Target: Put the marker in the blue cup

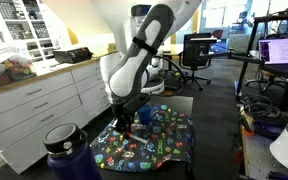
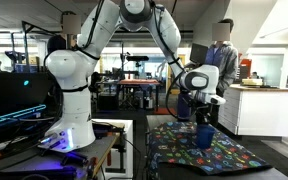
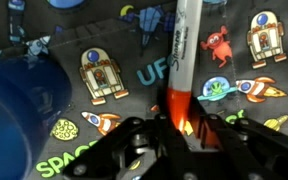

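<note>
My gripper [image 3: 181, 128] is closing on a marker [image 3: 187, 45] with a pale barrel and an orange-red end, which sticks out from between the fingers over the cloth. The blue cup [image 3: 19, 110], small and dark blue, stands on the cloth at the left of the wrist view, beside the marker and not under it. In both exterior views the gripper [image 1: 124, 120] [image 2: 204, 113] hangs low over the cloth, close to the blue cup [image 1: 144, 116] [image 2: 205, 136]. The marker can be made out in the first exterior view.
A dark cloth printed with robots and spaceships [image 1: 159, 142] [image 2: 209, 158] covers the table. A large dark navy bottle with a lid [image 1: 69, 152] stands at the cloth's near corner. White cabinets [image 1: 34, 105] run alongside. A person [image 2: 224, 60] stands behind the table.
</note>
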You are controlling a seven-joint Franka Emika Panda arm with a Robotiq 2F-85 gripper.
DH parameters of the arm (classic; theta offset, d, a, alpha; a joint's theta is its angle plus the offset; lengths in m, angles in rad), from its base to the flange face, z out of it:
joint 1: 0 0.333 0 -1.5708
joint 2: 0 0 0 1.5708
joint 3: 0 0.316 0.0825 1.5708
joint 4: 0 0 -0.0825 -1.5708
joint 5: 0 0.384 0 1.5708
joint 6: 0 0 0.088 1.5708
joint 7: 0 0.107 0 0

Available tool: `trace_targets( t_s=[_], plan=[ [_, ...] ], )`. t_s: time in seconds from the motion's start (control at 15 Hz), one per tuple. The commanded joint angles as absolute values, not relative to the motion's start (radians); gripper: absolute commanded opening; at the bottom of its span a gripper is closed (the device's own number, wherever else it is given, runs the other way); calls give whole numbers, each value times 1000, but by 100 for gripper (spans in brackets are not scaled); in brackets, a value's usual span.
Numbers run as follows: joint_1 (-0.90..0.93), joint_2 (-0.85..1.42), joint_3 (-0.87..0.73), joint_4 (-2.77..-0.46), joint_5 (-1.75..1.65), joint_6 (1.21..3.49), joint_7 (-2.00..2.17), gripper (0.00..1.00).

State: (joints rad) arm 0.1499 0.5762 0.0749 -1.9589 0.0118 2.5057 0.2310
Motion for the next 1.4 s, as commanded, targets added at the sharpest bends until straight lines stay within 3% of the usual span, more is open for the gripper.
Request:
trace_targets(
  t_s=[0.0, 0.07, 0.73, 1.33],
  plan=[
    [163, 585, 63, -1927, 20, 2466, 232, 2],
    [161, 581, 66, -1925, 25, 2455, 231, 6],
    [168, 522, 65, -1834, 19, 2279, 241, 6],
    [159, 451, 61, -1823, 14, 2312, 231, 6]
  ],
)
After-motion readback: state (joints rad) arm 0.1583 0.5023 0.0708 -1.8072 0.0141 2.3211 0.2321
